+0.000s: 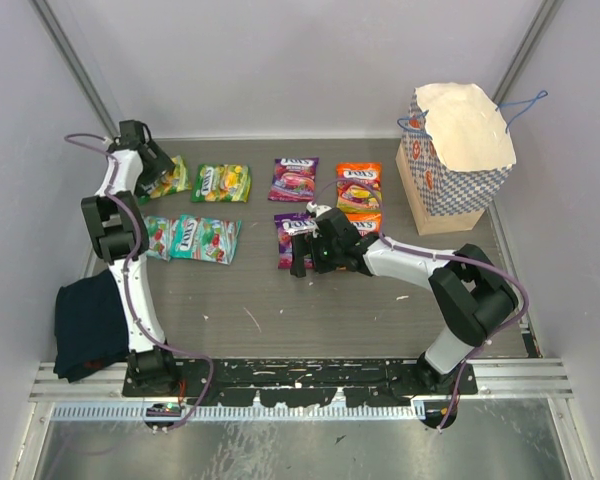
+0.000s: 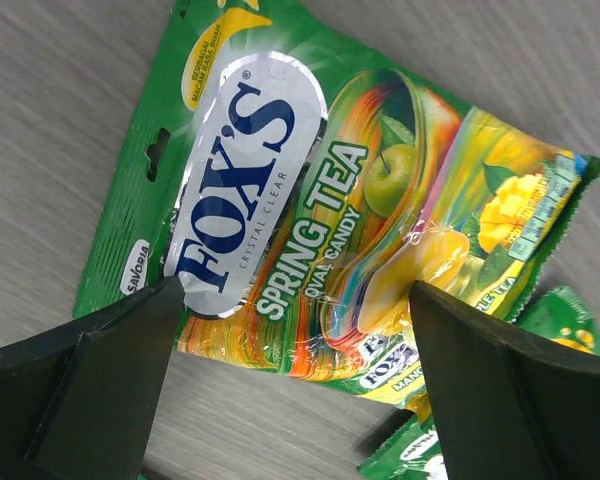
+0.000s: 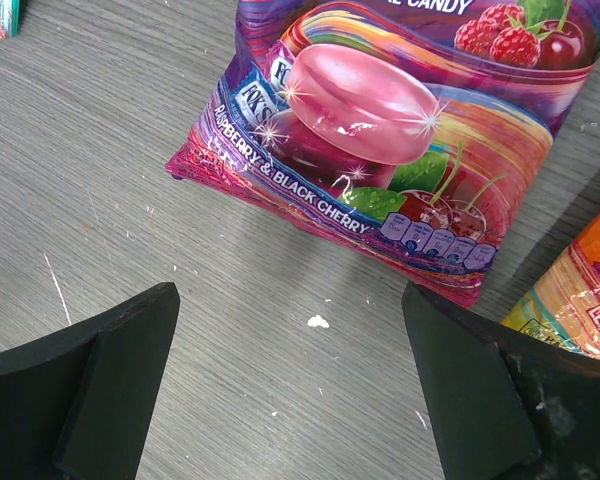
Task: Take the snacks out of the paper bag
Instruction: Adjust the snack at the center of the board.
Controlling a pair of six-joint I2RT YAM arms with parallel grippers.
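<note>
Snacks (image 1: 220,183) out on the bench (image 3: 100,150), flat, in two rows. Green packet (image 2: 310,200) directly beneath the left claw (image 2: 290,300), filling the gap between its jaws. Jaws spread wide, gripping nothing. Purple packet (image 3: 400,130) just ahead of the right claw (image 3: 288,300), orange packet (image 3: 580,290) ahead to its right. Jaws likewise wide apart, empty, over bare bench. Paper bag (image 1: 450,170) upright, well apart from both claws, nearer the right one.
</note>
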